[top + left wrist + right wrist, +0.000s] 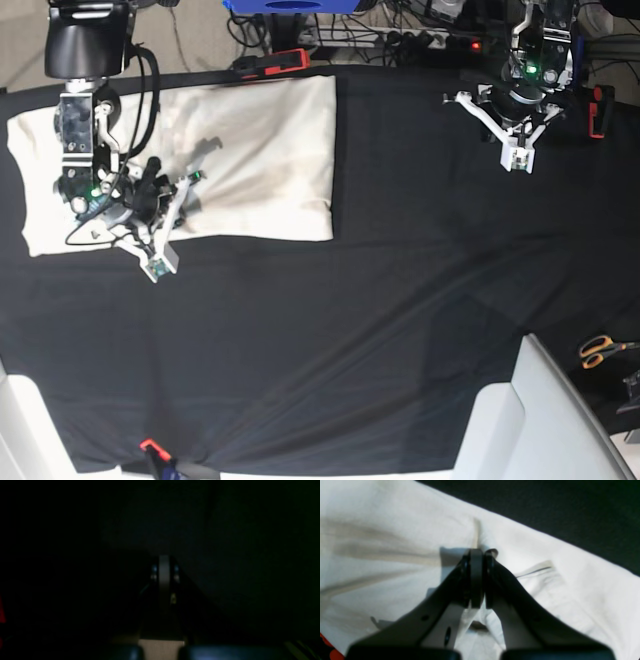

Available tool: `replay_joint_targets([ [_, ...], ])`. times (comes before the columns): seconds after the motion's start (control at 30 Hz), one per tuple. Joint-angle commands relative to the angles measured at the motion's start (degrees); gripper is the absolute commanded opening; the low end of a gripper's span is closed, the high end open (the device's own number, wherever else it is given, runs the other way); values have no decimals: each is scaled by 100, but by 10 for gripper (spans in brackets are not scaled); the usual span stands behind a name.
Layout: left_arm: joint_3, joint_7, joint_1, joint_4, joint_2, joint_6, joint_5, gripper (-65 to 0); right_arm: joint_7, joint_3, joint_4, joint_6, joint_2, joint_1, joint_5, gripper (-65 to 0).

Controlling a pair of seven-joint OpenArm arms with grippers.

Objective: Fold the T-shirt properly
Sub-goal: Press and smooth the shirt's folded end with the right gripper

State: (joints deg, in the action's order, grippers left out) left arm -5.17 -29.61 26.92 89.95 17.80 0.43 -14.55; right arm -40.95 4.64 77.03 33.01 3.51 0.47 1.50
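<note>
On the T-shirt (250,150) near its front hem, my right gripper (477,552) is clamped shut, apparently pinching cloth; could slip, skewing fold.

No readable text, labels, brands, numbers or signs in any view. Left wrist view nearly black; right wrist view too blurred close up; base view too small to make out any lettering on the gear.

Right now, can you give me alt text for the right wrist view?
The shut right gripper pinches a fold of the plain cream cotton T-shirt, which fills most of the view. Black tablecloth shows beyond its edge.
</note>
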Motion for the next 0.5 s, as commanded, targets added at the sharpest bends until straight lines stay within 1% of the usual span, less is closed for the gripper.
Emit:
replay_joint_targets([
  [0.0, -41, 81, 3, 73, 70, 23, 26, -650, 64, 23, 116, -9, 23, 107, 66, -626],
  [0.07, -41, 81, 3, 73, 70, 23, 26, -650, 55, 23, 125, -9, 23, 107, 66, -579],
  [0.17, -41, 81, 3, 73, 70, 23, 26, -650, 47, 23, 187, -9, 32, 89, 66, -432],
  [0.2, -41, 81, 3, 73, 70, 23, 26, -650, 47, 23, 275, -9, 32, 63, 66, -374],
  [0.27, -50, 81, 3, 73, 70, 23, 26, -650, 47, 41, 635, -9, 23, -122, 66, -299],
  [0.33, -50, 81, -6, 73, 70, 23, 26, -650, -15, 234, 1180, -9, -21, -359, 66, -294],
  [0.47, -50, 81, -41, 73, 70, 23, 26, -650, -630, 498, 2173, 0, -162, -834, 74, -296],
])
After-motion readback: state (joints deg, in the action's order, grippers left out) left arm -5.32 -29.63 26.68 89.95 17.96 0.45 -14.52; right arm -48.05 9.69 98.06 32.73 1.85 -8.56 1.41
